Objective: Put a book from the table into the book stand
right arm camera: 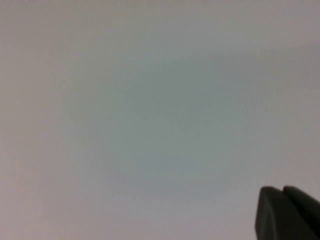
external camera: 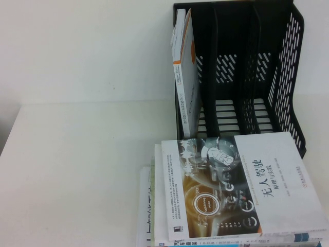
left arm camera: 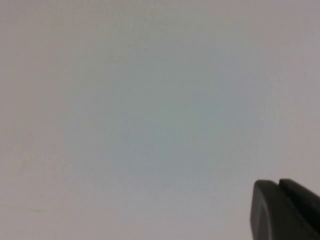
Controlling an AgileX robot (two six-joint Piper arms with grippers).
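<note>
The book [external camera: 241,188] lies flat on top of a stack at the desk's [external camera: 77,164] near edge, right of centre, its long axis running left to right, just in front of the black book stand [external camera: 247,77] (one thin book already stands in its leftmost slot). Neither arm shows from above. The left gripper [left arm camera: 285,210] is closed; the right gripper [right arm camera: 287,212] is too. The right arm is probably nearer.

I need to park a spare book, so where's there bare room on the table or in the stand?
The table is bare left of the book and its stack. The book stand has two free right slots; its left slot holds a thin book. The near-right corner is crowded.
</note>
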